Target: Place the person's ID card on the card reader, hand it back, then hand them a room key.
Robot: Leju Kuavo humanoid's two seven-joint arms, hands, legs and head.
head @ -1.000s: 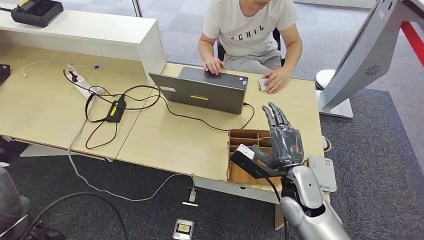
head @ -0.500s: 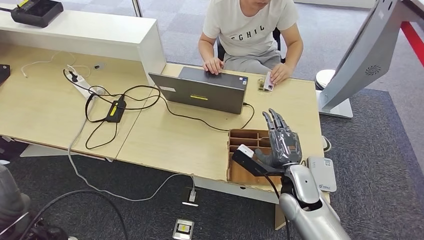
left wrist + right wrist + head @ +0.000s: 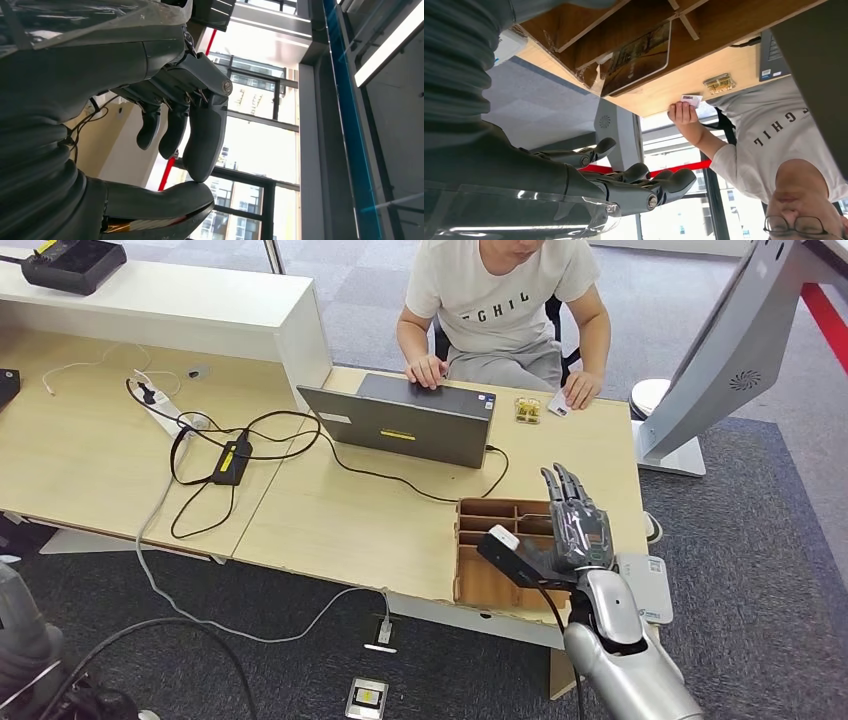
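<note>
You see the ID card as a small white rectangle pinched in the person's hand at the far edge of the table, just beside a small yellow-patterned item lying flat on the tabletop. In the right wrist view the card shows a white face with a dark strip along one edge, held at the person's fingertips. Your right hand is raised over the wooden divided tray, fingers straight, apart and holding nothing, well apart from the card. The white card reader lies flat just beside that hand's wrist, at the table's near right corner. Your left hand has its fingers curled in toward the thumb, with nothing between them. The person's other hand rests on the open laptop.
</note>
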